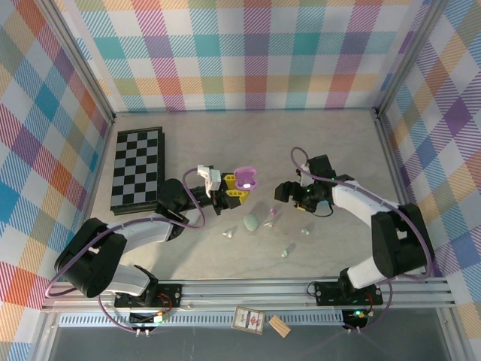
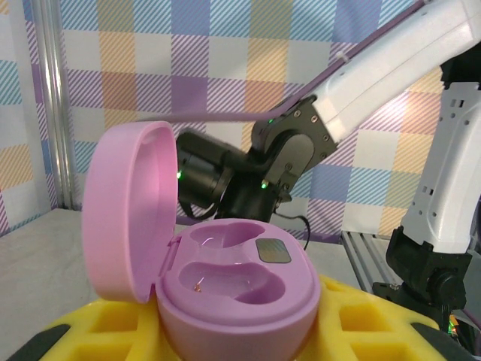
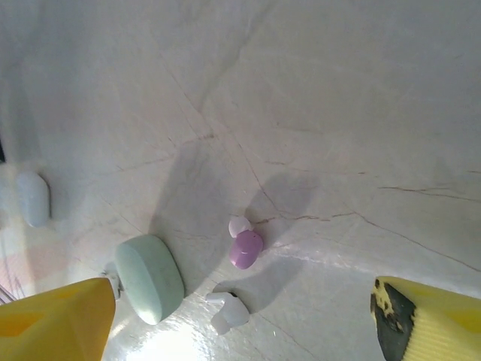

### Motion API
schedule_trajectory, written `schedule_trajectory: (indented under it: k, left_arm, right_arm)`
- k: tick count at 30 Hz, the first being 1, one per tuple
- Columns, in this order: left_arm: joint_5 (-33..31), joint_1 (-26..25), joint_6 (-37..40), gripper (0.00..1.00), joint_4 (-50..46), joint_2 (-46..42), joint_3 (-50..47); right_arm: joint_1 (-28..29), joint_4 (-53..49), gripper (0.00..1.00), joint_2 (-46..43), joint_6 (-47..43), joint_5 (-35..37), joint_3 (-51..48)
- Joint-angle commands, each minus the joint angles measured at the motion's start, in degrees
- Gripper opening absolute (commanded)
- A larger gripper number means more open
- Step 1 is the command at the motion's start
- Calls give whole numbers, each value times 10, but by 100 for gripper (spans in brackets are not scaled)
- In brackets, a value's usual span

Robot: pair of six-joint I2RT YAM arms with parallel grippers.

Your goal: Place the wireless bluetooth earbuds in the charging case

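left gripper [image 1: 234, 195]: jaws clamped on the base of the pink case [image 2: 237, 297]. I hold it off the table with the lid hinged up to one side, so both wells face up and toward the other arm.
wells: both empty in the left wrist view, nothing seated yet.
right gripper [image 1: 281, 197]: jaws wide apart, nothing between them. The yellow fingers [image 3: 52, 320] frame the table [image 1: 338, 150] from above. I read this as still travelling towards the pick, wrist pointed down so I can choose a bud.
purple bud [image 3: 246, 248]: lies on the table roughly midway under the open jaws, pale tip up-frame. Its colour suggests it belongs to the pink case, so I judge it the likely target.
white bud [image 3: 228, 310]: just beside the purple one, apart from it by a sliver.
pale bud [image 1: 306, 232]: on the table nearer the right arm, with a second pale bud [image 1: 285, 252] closer to the bases.
mint case [image 3: 149, 278]: looks shut, lying flat near the purple bud. My guess is it waits its turn.
step: pre-grasp, as I judge it. No bud lifted, task barely begun.
next move needs: a straight descent, with the jaws narrowed enough to miss the white bud.
risk: the buds are tiny and glossy, and one could squirt out of the pinch or nudge its neighbour.
chessboard [image 1: 137, 169]: folded, far left, well apart from the work.
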Motion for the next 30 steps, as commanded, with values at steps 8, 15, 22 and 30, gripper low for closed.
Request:
schedule_trajectory:
  k: [8,15,22,30]
  left_arm:
    - [13,6,11,32,-8,-25,2]
    - [11,6,18,32,-27,-39,-2]
    - [8,6,38,32,-61,-55,-3]
    - [10,6,35,32,-57,-49,1]
  right_arm:
    - [69,21,87,119,-39,-7,102]
    - [73,34,85,161,-39,-15,106]
    - [76,44,82,132,-34,-34,54]
    - [85,59,79,87,-24,-45,-3]
